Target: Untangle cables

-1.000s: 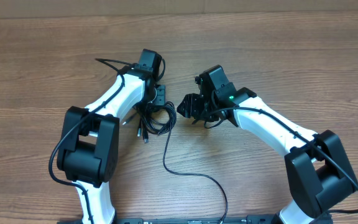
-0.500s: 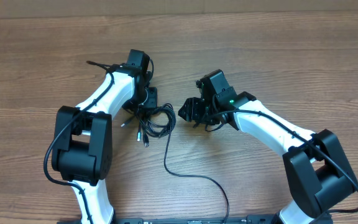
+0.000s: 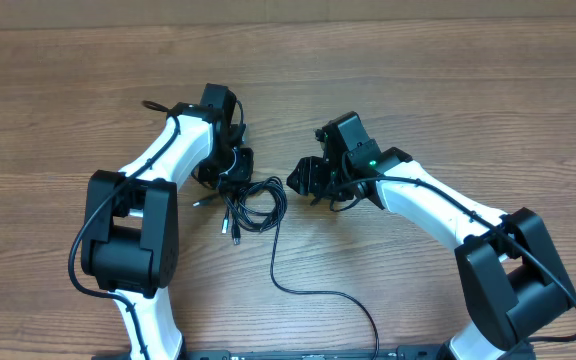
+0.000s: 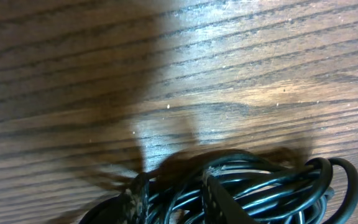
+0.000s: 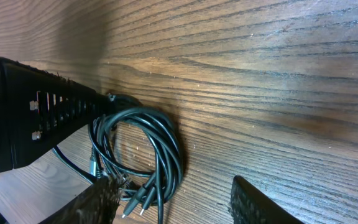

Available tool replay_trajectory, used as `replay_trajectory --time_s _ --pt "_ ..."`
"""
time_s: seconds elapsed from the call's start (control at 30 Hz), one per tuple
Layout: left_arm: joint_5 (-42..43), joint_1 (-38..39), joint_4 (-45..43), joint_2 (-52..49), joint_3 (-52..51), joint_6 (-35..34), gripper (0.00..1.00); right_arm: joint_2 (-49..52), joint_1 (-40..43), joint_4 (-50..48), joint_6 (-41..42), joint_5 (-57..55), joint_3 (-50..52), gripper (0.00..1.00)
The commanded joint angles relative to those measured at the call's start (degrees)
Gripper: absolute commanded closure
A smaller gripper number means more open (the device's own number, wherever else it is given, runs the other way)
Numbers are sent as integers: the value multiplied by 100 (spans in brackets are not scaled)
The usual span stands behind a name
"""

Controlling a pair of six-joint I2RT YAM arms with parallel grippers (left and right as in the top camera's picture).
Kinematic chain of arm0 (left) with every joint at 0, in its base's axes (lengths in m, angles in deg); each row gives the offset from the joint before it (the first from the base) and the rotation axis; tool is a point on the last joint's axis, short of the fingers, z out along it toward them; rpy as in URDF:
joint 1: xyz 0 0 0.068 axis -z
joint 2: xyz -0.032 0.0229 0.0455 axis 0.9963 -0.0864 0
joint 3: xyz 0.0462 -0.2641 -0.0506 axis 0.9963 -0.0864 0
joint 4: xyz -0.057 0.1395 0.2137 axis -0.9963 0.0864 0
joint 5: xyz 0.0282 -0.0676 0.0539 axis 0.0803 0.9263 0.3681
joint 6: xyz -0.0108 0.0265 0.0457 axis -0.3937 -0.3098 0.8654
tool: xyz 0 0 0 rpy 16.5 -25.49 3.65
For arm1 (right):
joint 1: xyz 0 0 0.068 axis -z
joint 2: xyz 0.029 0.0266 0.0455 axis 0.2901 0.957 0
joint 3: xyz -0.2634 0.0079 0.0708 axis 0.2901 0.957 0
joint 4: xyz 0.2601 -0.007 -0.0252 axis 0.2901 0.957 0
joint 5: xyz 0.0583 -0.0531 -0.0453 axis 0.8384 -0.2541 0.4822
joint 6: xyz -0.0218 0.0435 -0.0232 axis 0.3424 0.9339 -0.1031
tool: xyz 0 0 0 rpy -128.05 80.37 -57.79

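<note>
My left end effector (image 3: 232, 166) is closing over strands of the cables (image 3: 256, 202), bundled on the surface (image 3: 418, 80); my right end effector (image 3: 306, 178) is spread, empty. One-sided pulling could tighten the knot.

overhead: straight down, far, whole surface (image 3: 388, 80)
left wrist: low, tight on cables (image 4: 260, 186)
right wrist: low, near, same cables

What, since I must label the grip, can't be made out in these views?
Whether the left gripper clamps the cables: left wrist view, jaws blurred and cut by the bottom edge; overhead, its own body covers them.
How their loops cross: overhead, too small.
Where the trailing cable ends: overhead, it leaves the bottom edge.
</note>
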Motion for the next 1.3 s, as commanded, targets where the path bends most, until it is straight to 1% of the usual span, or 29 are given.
replay_trajectory --time_s 0.0,0.17,0.3,0.43,0.5,0.53,0.63,0.67,0.7,0.73,0.77,0.8,0.87,0.93,1.0,1.1,1.17,1.23,1.27 --pt "155 -9 107 -39 -9 22 74 4 -22 -24 24 -57 35 44" --pt "155 -2 330 -39 -11 -66 77 4 -22 63 284 -55 96 44" --pt "155 9 310 -39 -74 -70 75 4 -22 -59 348 -44 271 44" --pt "155 13 267 -39 -162 -188 76 4 -22 -120 518 -31 356 44" --pt "155 13 238 -39 -168 -363 92 4 -22 -125 518 -31 356 44" --pt "162 13 223 -39 -168 -435 96 4 -22 -125 518 -31 356 44" --pt "391 11 151 -39 -96 -468 96 4 -22 -136 516 -31 356 44" --pt "474 -4 173 -39 -13 -428 96 4 -22 -140 516 -31 356 44" --pt "542 -31 227 -28 120 -402 96 4 -22 -138 518 -26 356 46" --pt "597 -55 289 -2 280 -402 96 4 -22 -138 518 26 356 54" --pt "645 -74 354 26 428 -404 96 4 -22 -142 516 114 356 57" --pt "693 -83 422 66 588 -389 96 4 -22 -144 514 190 356 59" --pt "857 -83 557 188 918 -151 96 4 -22 -149 509 203 356 59" --pt "1047 -74 673 374 1200 229 96 4 -20 -195 485 205 356 58" --pt "1067 -35 710 568 1370 385 96 2 4 -238 490 271 354 58" --pt "1062 -7 614 885 1469 527 96 2 166 -422 492 850 348 55" --pt "1043 11 531 1040 1475 542 96 2 372 -629 496 1508 343 51" --pt "1016 20 588 1093 1475 380 96 2 592 -822 566 2131 343 48" --pt "894 20 737 1086 1473 192 96 2 748 -881 704 2450 343 45"
